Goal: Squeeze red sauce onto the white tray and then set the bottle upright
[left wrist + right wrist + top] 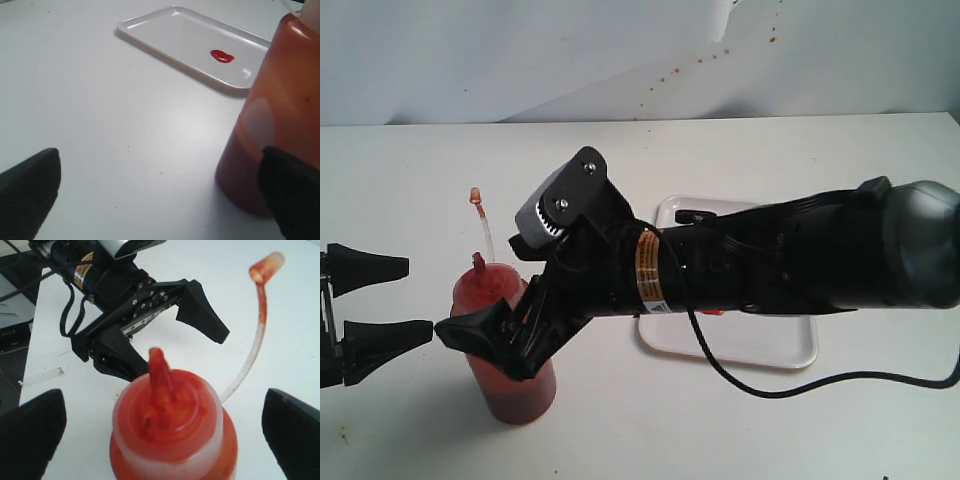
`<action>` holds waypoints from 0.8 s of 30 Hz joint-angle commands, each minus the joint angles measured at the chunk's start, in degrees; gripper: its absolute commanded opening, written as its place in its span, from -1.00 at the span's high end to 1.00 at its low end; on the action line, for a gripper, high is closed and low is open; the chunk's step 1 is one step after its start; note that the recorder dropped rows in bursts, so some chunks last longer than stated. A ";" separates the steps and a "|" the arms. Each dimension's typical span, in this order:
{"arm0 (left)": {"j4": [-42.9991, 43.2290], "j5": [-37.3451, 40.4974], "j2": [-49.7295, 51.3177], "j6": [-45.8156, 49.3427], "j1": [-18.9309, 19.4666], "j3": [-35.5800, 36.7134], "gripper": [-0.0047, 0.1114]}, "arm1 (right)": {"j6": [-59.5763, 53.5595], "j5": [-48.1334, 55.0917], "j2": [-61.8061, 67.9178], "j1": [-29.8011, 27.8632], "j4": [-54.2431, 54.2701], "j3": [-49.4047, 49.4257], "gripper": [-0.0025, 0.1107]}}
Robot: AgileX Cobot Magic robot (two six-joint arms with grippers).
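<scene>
- Bright, even, diffuse lighting; shadows soft and faint.
- Broad glare on the table point(190, 125); small highlight on the white tray point(246, 73).
- Wrist views: nearest foreground out of focus.

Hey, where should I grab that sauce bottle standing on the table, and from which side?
Probably the round body of the bottle, about halfway up, coming in level from the side with a finger on each flank. It stands upright and its walls are straight there. Stay off the top: the nozzle tapers to a point and the thin strap curls out beside it.
</scene>
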 commanded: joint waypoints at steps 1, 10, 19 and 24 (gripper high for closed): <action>-0.78 -0.79 -0.54 -0.30 0.21 0.08 -0.88 | 3.93 -2.22 -2.59 0.16 -1.35 -0.05 -0.77; -0.78 -0.79 -0.54 -0.30 0.21 0.08 -0.88 | 4.07 0.10 -6.05 0.16 -1.45 -0.05 -0.77; -0.78 -0.79 -0.54 -1.66 0.21 0.08 -0.88 | 4.17 26.36 -15.62 0.16 -1.14 -0.05 -0.41; -3.60 -0.79 -0.54 -7.49 0.21 0.08 -0.88 | 4.17 42.05 -21.52 0.16 -2.78 -0.05 0.44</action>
